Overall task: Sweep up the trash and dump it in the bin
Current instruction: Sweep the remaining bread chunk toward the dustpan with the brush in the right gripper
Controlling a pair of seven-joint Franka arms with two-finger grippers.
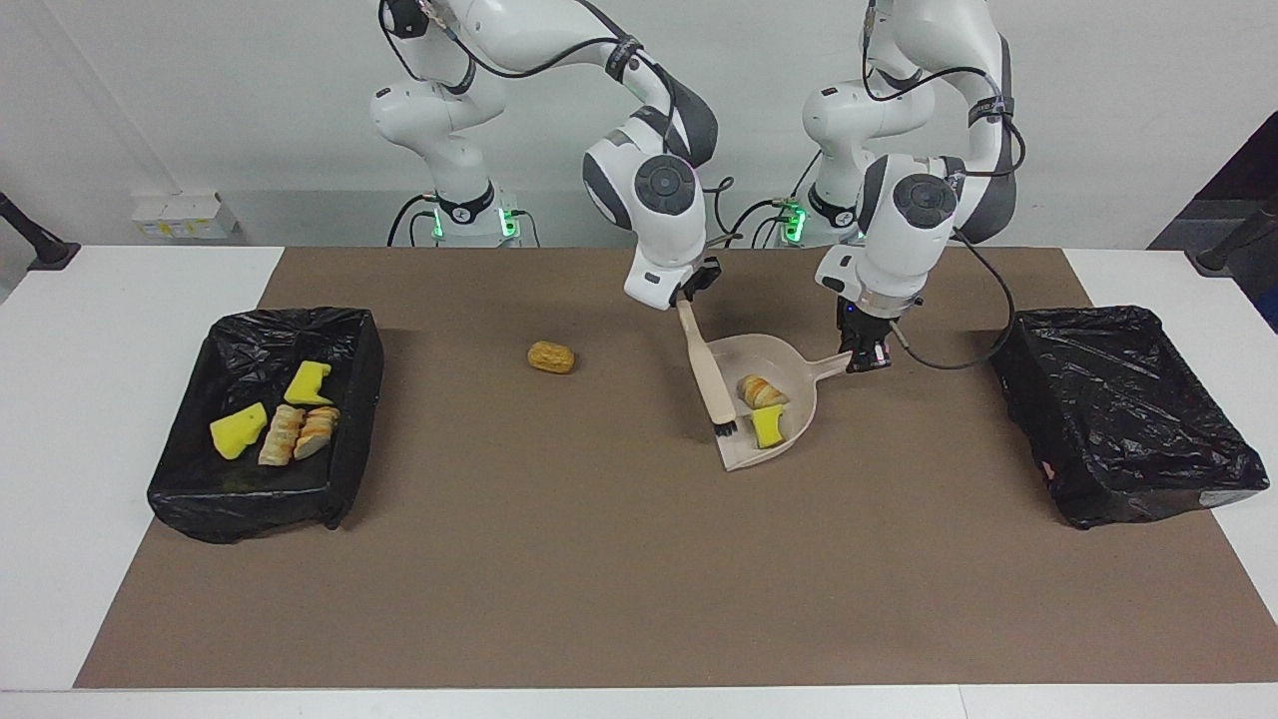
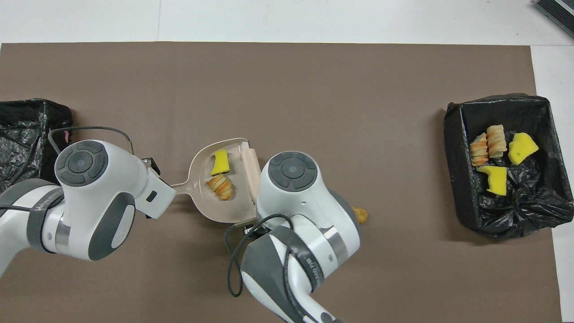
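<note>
My left gripper [image 1: 865, 352] is shut on the handle of the beige dustpan [image 1: 799, 374], which lies on the brown mat. In the pan lie two pieces of trash: a tan-orange bread lump [image 1: 761, 391] and a yellow sponge piece [image 1: 769, 427]. My right gripper [image 1: 691, 290] is shut on a beige brush [image 1: 705, 369], whose dark bristles [image 1: 725, 429] rest at the pan's open mouth. Another bread lump [image 1: 551, 357] lies loose on the mat toward the right arm's end. In the overhead view the pan [image 2: 202, 163] shows with the sponge [image 2: 219, 162] and the lump [image 2: 220, 187] in it.
A black-lined bin [image 1: 240, 509] at the right arm's end holds two yellow sponge pieces and two bread lumps; it also shows in the overhead view [image 2: 453, 152]. A second black-lined bin [image 1: 1148, 419] stands at the left arm's end with no trash visible in it.
</note>
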